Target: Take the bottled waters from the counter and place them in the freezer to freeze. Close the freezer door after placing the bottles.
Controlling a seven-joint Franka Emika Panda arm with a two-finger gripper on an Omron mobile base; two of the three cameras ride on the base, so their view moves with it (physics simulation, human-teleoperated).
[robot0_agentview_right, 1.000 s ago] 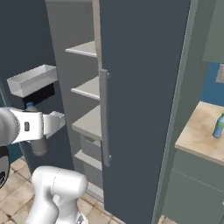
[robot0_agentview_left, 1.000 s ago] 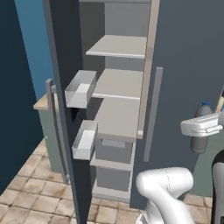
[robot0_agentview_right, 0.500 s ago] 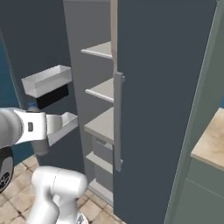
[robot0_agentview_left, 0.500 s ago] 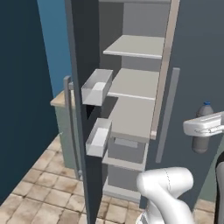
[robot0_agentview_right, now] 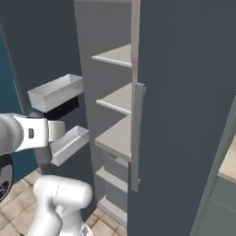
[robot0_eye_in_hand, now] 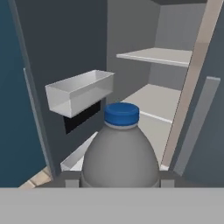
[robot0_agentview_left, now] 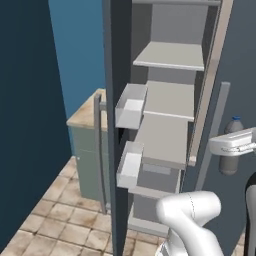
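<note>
My gripper (robot0_eye_in_hand: 119, 181) is shut on a smoky grey water bottle (robot0_eye_in_hand: 120, 153) with a blue cap, and the bottle stands upright between the fingers. From the left base view the bottle (robot0_agentview_left: 230, 162) hangs under the white hand (robot0_agentview_left: 235, 142), right of the open freezer (robot0_agentview_left: 170, 100). In the right base view the hand (robot0_agentview_right: 32, 133) sits at the left, in front of the freezer door (robot0_agentview_right: 50, 55). That door stands open, with white bins (robot0_eye_in_hand: 78, 92) on its inner side. Light grey shelves (robot0_eye_in_hand: 162, 54) lie ahead of the bottle.
A second, closed dark grey door (robot0_agentview_right: 184, 92) with a grey bar handle (robot0_agentview_right: 137, 133) stands right of the shelves. A beige counter (robot0_agentview_left: 85, 112) over grey-green cabinets shows left of the open door, and another counter edge (robot0_agentview_right: 229, 163) at far right. Tiled floor (robot0_agentview_left: 45, 220) lies below.
The whole picture has shifted in both base views, so the camera moved with the base and the freezer now looks closer. The bottle stays in the shut gripper.
</note>
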